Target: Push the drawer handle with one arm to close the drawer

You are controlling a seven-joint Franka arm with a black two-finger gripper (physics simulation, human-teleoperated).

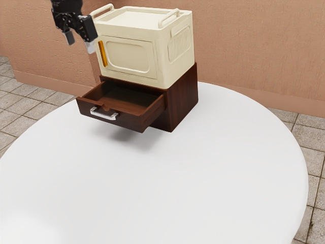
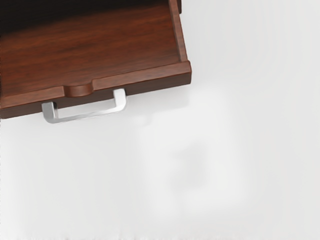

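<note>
Drawer [image 1: 129,122]: open, jutting from the brown cabinet [image 1: 183,99] on the white desk [image 1: 177,193]
Handle [image 2: 85,116]: silver, on the drawer's front
Gripper [image 1: 80,44]: raised clear of the handle, jaws apart
Cream box [image 1: 127,56]: on top of the cabinet

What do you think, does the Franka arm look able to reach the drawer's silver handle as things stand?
Probably yes: the drawer juts out, its silver handle sits on the outer front, and nothing visible stands between it and the raised, open end effector, though exact reach is hard to judge.
</note>
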